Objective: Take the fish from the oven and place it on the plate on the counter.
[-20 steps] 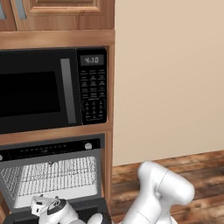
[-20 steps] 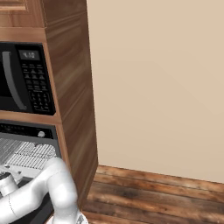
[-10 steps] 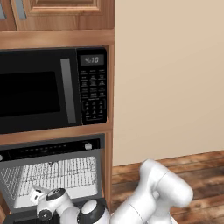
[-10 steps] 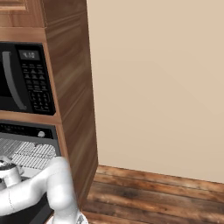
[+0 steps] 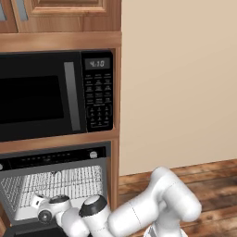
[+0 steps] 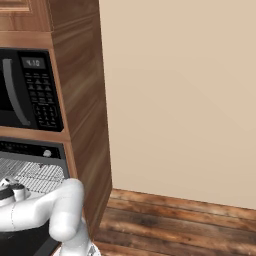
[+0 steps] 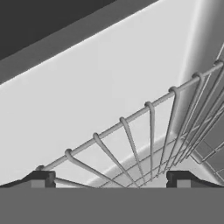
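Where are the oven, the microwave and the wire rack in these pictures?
oven [image 5: 55, 159]: left base view, control strip.
microwave [image 5: 32, 97]: left base view, dark door.
wire rack [image 7: 151, 131]: hand view, one wire near its front edge.

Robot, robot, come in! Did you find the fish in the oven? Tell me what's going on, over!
Gripper open, jaws wide, nothing held. Oven open, hand at the wire rack. Fish not in sight. Rack bars right ahead of the jaws.

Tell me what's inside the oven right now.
The open oven shows a wire rack across its pale interior, and the hand, open, hangs just over the rack's bars. No fish is visible; the arm covers the lower front of the cavity.
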